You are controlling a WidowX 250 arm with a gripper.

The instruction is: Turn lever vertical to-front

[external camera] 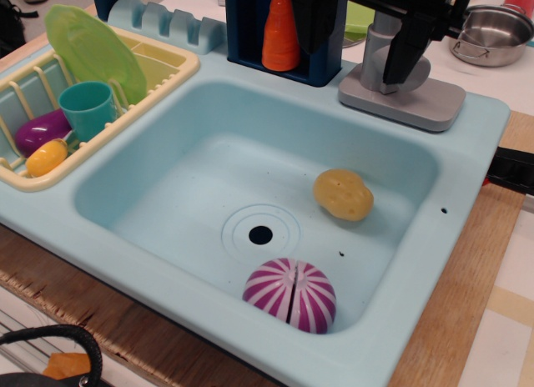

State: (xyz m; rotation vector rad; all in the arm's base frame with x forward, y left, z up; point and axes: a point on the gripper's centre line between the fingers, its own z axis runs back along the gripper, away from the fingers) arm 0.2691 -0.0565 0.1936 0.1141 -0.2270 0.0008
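Only one camera feed on my end. It sits above the front edge of the table [467,320] and looks down at an angle into the toy sink [250,203], pretty close in, so the basin fills most of the frame. The dish rack [179,74] lands upper left, the faucet base [409,103] upper right, and the far side gets cropped off.

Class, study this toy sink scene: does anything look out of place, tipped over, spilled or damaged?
Nothing looks spilled or broken. Two toys lie loose in the sink: a yellow potato and a purple-striped ball with a slit down its middle. The gripper hides the faucet lever, so its position cannot be judged.
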